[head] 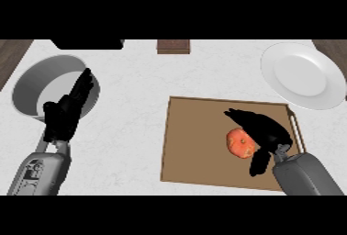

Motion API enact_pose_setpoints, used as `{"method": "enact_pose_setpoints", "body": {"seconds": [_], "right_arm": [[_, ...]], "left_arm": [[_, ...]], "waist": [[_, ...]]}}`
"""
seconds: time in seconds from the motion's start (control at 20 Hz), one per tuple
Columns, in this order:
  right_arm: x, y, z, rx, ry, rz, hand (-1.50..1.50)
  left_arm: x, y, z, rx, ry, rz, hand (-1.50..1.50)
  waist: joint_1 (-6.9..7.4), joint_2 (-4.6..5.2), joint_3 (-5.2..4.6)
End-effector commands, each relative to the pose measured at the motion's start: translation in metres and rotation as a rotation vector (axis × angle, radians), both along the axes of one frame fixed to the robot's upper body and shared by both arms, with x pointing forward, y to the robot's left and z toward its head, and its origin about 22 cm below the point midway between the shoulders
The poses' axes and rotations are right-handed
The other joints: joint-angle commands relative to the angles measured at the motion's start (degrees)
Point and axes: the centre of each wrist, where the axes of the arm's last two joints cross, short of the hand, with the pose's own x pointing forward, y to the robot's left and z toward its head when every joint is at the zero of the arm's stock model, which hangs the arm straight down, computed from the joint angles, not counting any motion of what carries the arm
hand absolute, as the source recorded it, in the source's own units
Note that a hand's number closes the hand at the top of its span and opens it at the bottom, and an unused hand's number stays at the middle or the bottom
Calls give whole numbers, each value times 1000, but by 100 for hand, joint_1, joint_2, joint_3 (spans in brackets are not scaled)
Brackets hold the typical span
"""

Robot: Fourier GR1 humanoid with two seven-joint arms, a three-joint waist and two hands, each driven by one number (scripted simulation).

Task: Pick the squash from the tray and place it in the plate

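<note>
An orange squash point(238, 142) lies on the brown tray point(196, 142), right of its middle. My right hand point(261, 128) is over the squash's right side, fingers reaching up-left past it and thumb hanging down below it; the fingers look relaxed and not closed round the squash. Part of the squash is hidden under the hand. The white plate point(304, 75) sits at the upper right, beyond the tray's far right corner, with nothing on it. My left hand point(66, 110) rests open at the left, fingers pointing up.
A grey pot point(34, 87) stands at the left, partly behind my left hand. A dark object point(88, 44) and a brown block point(173, 46) sit along the far edge. Wood-coloured strips point(13, 53) show at both upper corners.
</note>
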Motion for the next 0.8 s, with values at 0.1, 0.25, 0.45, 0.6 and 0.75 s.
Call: {"method": "enact_pose_setpoints", "body": {"seconds": [0.1,0.25,0.45,0.6,0.75], "right_arm": [[7,0,-7,13,-62,29,150],[13,-13,-11,19,-114,23,150],[6,2,-28,25,-131,27,150],[14,-5,-18,46,-162,10,150],[12,-11,-22,114,-272,-2,150]], "left_arm": [[7,23,7,-1,6,-7,0],[5,-24,-8,-7,-2,-8,0],[-1,4,8,19,-5,-15,0],[11,9,0,-14,10,-4,0],[-2,-2,-4,-5,4,-8,0]], "waist": [[-3,2,0],[-9,4,0],[-3,0,0],[-16,2,-1],[-4,-1,1]]}}
